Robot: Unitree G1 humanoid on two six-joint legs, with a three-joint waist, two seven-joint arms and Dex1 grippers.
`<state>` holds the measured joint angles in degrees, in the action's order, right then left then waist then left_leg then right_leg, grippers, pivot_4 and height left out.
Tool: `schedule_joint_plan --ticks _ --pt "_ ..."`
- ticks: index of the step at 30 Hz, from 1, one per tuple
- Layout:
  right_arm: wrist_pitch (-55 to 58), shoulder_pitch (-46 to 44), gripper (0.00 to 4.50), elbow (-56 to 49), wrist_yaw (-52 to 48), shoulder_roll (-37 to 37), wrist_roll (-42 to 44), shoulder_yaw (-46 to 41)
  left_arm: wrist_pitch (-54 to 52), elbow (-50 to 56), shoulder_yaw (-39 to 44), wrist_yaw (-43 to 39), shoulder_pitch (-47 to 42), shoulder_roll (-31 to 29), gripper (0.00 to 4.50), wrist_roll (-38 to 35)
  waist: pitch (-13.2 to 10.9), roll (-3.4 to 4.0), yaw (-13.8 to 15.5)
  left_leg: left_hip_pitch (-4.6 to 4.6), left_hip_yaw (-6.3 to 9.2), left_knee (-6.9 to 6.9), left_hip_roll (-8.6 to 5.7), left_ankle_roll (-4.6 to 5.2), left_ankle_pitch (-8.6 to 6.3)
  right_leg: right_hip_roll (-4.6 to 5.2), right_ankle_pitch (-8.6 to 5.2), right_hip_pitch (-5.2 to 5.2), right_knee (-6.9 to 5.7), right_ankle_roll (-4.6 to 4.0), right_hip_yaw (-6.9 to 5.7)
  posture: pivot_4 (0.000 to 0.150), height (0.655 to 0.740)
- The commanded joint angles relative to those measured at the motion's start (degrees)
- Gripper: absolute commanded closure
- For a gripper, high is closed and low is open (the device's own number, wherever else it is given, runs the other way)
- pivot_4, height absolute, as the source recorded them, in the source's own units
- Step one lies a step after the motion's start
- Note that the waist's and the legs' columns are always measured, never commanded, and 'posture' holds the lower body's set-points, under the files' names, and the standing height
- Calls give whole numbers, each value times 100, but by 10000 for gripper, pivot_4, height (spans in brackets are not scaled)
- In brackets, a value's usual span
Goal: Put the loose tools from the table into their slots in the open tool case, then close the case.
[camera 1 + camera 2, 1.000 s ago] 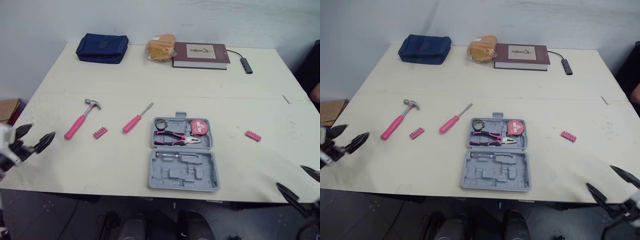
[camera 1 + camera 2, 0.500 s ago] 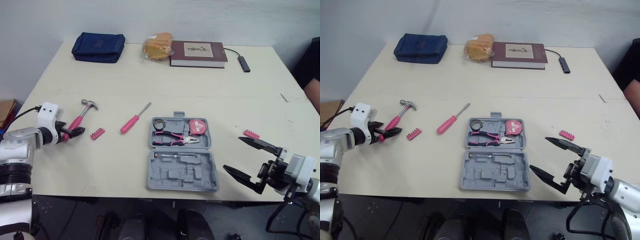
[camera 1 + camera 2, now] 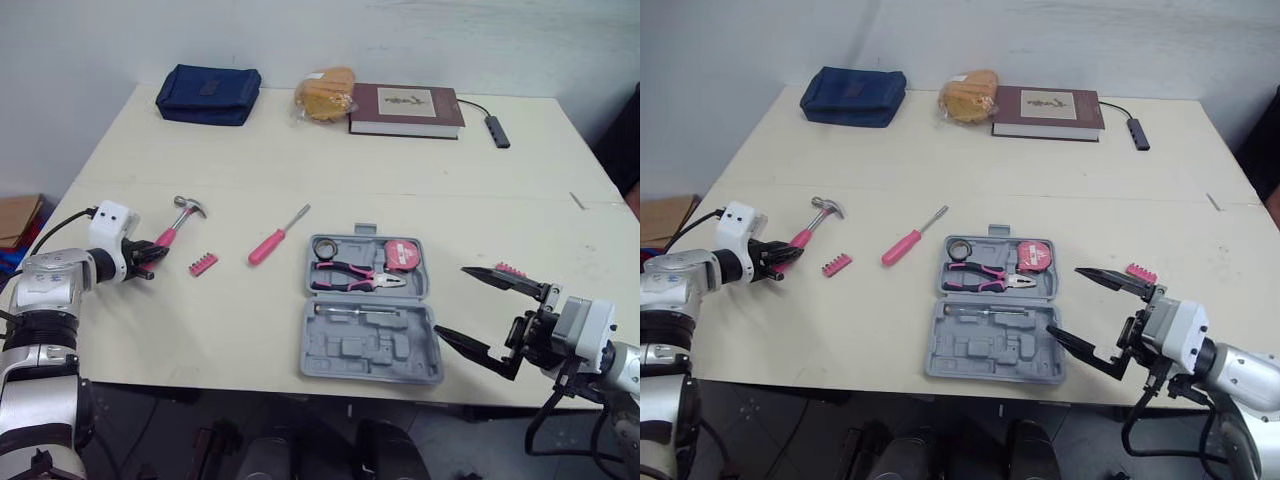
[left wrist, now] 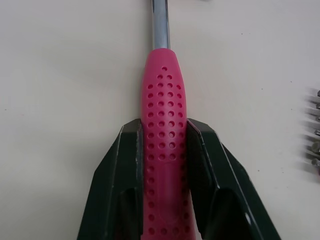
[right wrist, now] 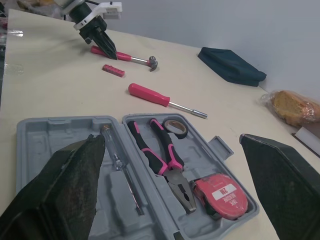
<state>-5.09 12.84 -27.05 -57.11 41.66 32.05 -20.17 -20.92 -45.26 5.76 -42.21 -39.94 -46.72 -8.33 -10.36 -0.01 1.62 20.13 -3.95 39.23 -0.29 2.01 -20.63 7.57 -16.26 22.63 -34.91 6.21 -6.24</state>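
Left wrist view: the left gripper (image 4: 162, 135) is clamped on the hammer (image 4: 164, 100), one black finger on each side of the dotted pink grip. The steel shaft runs straight on ahead, in line with the fingers. Whether the hammer is off the table (image 3: 300, 150) yet is hard to judge. From the head camera its head points away and to the right. The tool case (image 3: 370, 350) lies open and flat to the right, beyond a pink bit strip (image 3: 203, 264) and the pink screwdriver (image 3: 277, 236), so the right arm is the nearer one. The right gripper (image 3: 452, 301) hangs spread wide at the case's right edge, holding nothing, near a second bit strip (image 3: 510, 270). Bare tabletop surrounds each tool
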Motion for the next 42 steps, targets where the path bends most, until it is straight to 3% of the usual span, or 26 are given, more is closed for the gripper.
schedule_joint_plan --ticks 1,5,10,14,18,28,33,42 --pt "-59 89 0 -271 55 54 -64 -240 584 229 48 -332 80 74 39811 -36 0 0 2 0 1 0 0 0 0 0 0 0 1 0 0 1500 7400" --pt "-31 297 0 -326 28 106 -51 -513 1515 1303 384 -1264 341 111 39811 -618 -10 -17 -2 13 3 0 1 1 -1 9 0 5 11 0 0 1500 7400" --pt "69 551 0 -363 -33 125 59 -770 1578 2215 428 -1901 538 158 39811 -1050 -20 -42 -26 25 11 2 2 0 -2 -3 1 7 26 2 -12 1500 7400" --pt "85 844 0 -322 -77 90 47 -988 476 4231 -260 -2774 965 287 39811 -1827 -21 -39 -43 18 0 2 3 1 -2 -9 2 4 23 3 -7 1500 7400" --pt "94 985 0 -346 -132 90 20 -1030 -114 5148 -714 -2826 1001 366 39811 -1956 -22 -39 -27 10 3 4 3 6 2 -6 4 -8 25 7 12 1500 7400" --pt "143 1696 0 -654 -72 -174 -27 -921 -1346 6465 -2476 -2160 810 921 39811 -1114 -22 -32 -14 15 15 3 1 6 4 -11 4 -13 31 6 29 1500 7400" --pt "152 1997 0 -890 -75 -287 -125 -725 -1728 6476 -3142 -1704 530 1016 39811 -373 -22 -27 -13 8 17 3 5 2 5 -12 2 -15 28 4 31 1500 7400" --pt "304 2050 0 -1059 50 -230 -91 -892 -1689 6194 -3649 -1762 169 1215 39811 63 -22 -27 -6 13 23 3 2 5 5 -9 2 -15 32 3 30 1500 7400"
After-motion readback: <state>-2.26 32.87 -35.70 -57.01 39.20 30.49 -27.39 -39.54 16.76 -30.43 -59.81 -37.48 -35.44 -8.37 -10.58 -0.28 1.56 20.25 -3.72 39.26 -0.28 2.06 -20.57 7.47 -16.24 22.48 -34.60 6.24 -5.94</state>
